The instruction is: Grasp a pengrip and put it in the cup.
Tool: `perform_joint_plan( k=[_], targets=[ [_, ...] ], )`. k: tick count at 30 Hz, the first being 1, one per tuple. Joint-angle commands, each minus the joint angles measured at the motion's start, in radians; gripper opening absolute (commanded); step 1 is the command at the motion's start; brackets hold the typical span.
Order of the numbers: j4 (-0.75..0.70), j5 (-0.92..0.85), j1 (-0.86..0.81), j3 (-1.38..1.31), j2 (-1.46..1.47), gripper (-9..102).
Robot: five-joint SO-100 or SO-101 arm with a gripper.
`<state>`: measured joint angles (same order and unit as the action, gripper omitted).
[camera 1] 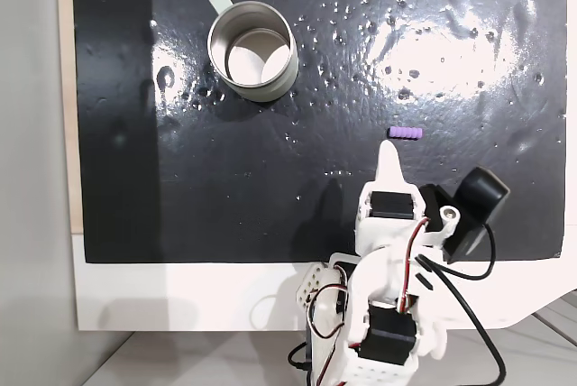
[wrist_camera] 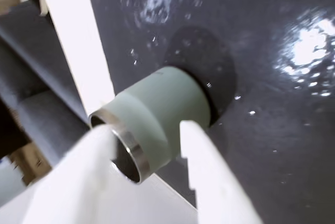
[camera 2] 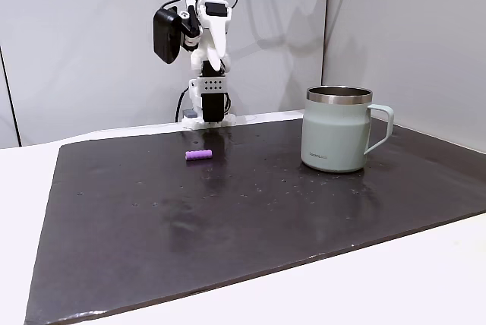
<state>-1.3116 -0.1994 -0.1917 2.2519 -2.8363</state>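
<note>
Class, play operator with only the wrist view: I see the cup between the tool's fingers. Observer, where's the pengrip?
Observer: In a fixed view the pengrip lies on the black mat, just past the tool.
Operator: Is the cup near it?
Observer: No, the cup stands upright, far left of it there.
Operator: How high is the tool?
Observer: Seen from the side, it hangs well above the mat.

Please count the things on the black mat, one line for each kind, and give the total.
Pengrip, purple: 1
Cup, pale grey-green with a steel rim: 1
Total: 2
</note>
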Motion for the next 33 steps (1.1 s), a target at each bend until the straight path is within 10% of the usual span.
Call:
perform_joint_plan(
  k=[1,33],
  targets=[
    [-0.072,-0.052,-0.092,-0.176,0.121,23],
    [-0.250,-0.272,-0.187,-0.716,1.137,26]
  ],
)
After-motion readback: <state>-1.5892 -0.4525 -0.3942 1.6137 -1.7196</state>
